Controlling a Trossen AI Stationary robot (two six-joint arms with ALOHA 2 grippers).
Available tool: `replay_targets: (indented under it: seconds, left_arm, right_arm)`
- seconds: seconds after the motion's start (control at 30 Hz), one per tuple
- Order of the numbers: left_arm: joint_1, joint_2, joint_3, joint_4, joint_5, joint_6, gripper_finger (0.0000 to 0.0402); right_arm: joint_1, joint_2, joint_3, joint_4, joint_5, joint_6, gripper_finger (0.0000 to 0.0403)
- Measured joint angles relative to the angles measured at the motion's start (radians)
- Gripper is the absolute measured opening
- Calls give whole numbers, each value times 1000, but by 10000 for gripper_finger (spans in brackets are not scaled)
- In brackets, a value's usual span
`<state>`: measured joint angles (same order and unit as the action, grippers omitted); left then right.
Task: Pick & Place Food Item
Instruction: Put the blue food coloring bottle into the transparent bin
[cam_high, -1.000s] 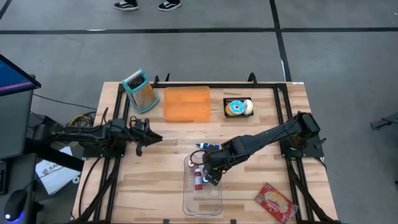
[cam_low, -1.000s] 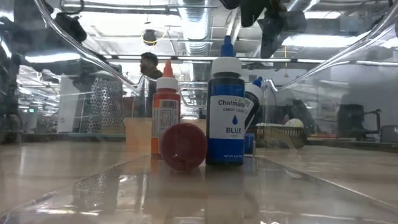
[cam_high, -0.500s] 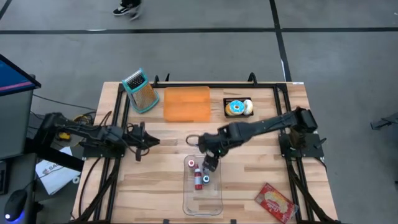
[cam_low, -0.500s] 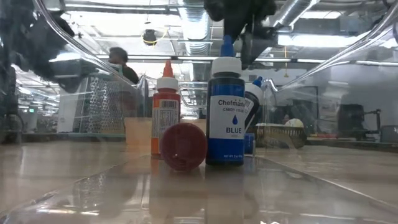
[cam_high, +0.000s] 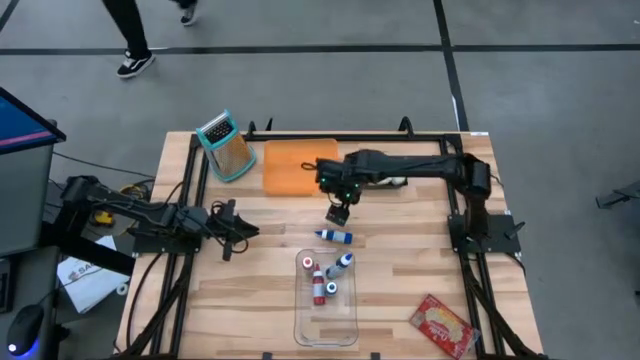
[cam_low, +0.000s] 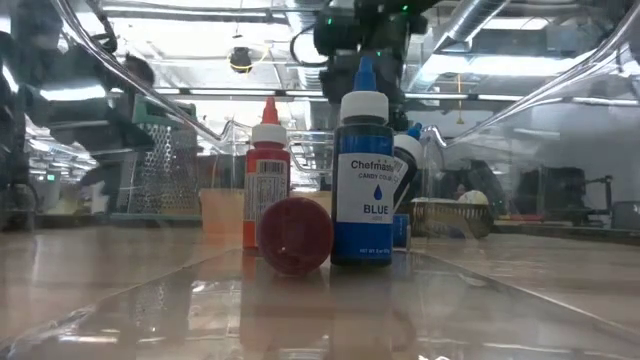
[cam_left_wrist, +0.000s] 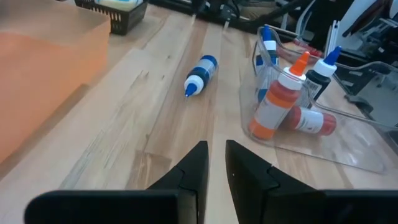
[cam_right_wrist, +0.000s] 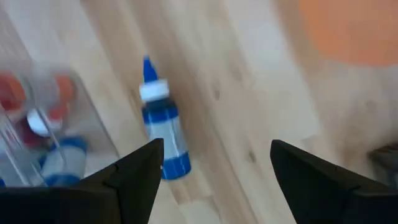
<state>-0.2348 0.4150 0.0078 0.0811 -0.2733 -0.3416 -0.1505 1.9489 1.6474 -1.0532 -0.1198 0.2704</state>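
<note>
We are holding our right pincer (cam_high: 337, 213) wide open and empty above the middle of the desk (cam_high: 250, 300), just at 6 o'clock of the orange cutting board (cam_high: 299, 166). A blue food colouring bottle (cam_high: 335, 236) is lying on its side on the wood, near the pincer at its 6 o'clock. Further in that direction, the clear plastic tray (cam_high: 326, 328) is carrying a red bottle (cam_high: 318, 290), an orange bottle (cam_high: 308, 265) and other blue bottles (cam_high: 341, 265). We are keeping our left pincer (cam_high: 234, 232) nearly closed and empty, at 9 o'clock of the desk.
</note>
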Motion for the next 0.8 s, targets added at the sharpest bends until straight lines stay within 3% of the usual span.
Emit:
replay_targets:
  seconds: [0.17,0.37,0.8]
  left_arm:
    - [0,8,0,7,0,0,52]
    - [0,8,0,17,0,0,52]
    - [0,8,0,25,0,0,53]
  right_arm:
    - [26,97,-2,40,-17,-69,286]
    - [57,165,-1,190,-16,-40,286]
    - [125,187,-22,297,41,-40,286]
